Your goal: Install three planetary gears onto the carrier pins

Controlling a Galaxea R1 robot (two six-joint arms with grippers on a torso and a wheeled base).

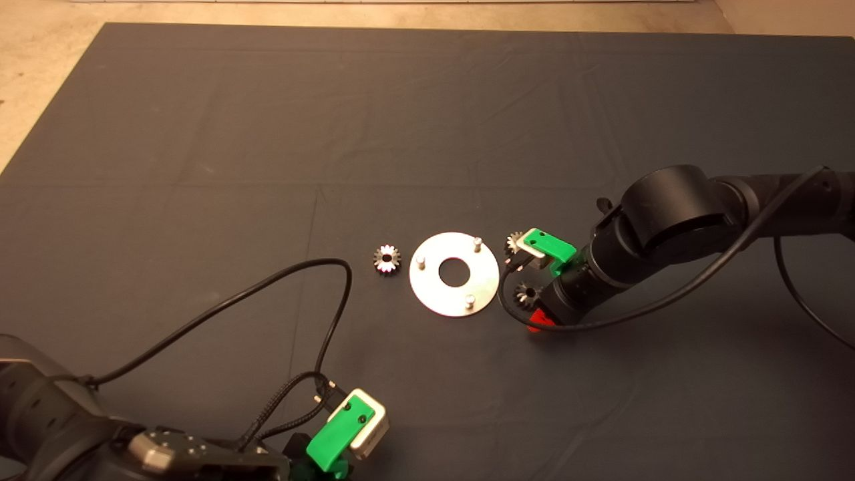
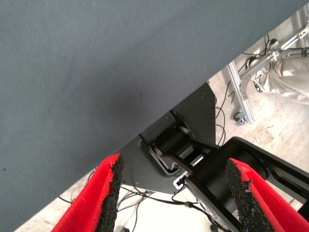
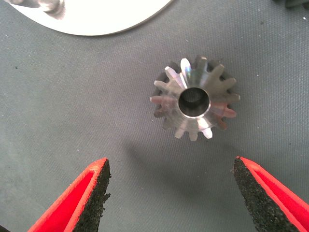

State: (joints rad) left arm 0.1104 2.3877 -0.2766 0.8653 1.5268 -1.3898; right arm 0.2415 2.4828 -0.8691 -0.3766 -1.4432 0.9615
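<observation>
Shiny toothed gear (image 3: pixel 194 101), dark bore

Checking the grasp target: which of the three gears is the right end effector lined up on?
The gear right of the disc, nearer the camera, lying flat ahead of the open right end effector.

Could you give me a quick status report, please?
Right gripper open above a gear beside the disc. Left gripper parked, open. Pins bare, unobstructed.
</observation>
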